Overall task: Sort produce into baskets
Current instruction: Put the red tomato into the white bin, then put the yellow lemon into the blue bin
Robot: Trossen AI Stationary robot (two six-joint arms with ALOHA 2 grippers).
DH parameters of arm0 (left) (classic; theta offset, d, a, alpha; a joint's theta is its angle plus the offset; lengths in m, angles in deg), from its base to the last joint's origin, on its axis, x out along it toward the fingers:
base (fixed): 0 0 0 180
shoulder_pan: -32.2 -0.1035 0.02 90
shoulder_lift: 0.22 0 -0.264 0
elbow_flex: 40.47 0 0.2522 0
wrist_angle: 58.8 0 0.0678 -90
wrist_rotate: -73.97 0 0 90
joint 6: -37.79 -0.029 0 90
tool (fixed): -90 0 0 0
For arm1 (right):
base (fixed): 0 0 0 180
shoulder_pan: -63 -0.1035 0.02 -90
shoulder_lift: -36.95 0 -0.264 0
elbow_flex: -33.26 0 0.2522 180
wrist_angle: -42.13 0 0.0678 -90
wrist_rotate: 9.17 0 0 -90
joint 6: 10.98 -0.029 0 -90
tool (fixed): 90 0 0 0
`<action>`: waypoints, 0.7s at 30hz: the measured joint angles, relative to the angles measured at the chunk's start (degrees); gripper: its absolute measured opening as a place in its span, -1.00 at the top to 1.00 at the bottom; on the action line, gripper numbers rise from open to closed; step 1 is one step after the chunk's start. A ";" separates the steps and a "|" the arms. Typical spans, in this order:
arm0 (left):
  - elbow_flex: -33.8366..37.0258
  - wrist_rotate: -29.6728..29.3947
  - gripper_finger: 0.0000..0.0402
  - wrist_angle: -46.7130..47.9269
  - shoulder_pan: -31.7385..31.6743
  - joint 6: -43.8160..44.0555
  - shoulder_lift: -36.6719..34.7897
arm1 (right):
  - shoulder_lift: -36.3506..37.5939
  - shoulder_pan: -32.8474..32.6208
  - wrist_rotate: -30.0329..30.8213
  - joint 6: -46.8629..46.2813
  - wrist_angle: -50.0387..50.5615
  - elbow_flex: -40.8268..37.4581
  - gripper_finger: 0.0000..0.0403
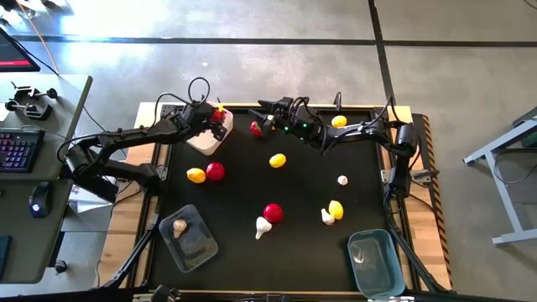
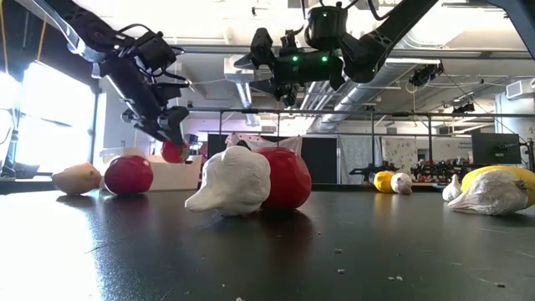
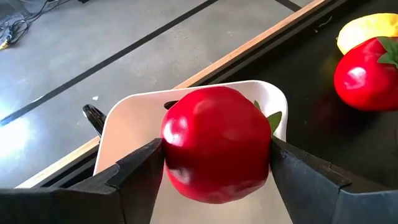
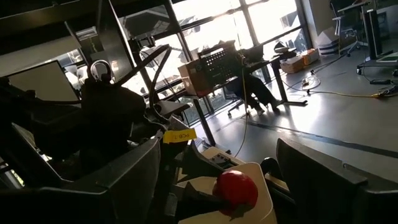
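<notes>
Your left end effector (image 3: pixel 214 165) is cradling a glossy red tomato (image 3: pixel 216 144) with a green top between its fingers, directly over the white basket (image 3: pixel 124 118) at the table's (image 1: pixel 302 193) far edge. Your right end effector (image 1: pixel 262 117) is hanging spread and empty nearby.

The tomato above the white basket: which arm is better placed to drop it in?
Left. The left gripper has the tomato between its fingers directly over the white basket; the right gripper hangs open beside it.

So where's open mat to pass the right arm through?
Open: between the yellow lemon oval and small garlic bulb, and between grey tub and blue tub. Crowded: red tomato with lower garlic.
</notes>
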 joint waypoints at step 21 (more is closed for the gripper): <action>0.98 5.95 -0.54 -8.71 0.02 -1.07 -0.09 | 0.13 0.76 -4.55 5.82 3.54 -0.02 -0.51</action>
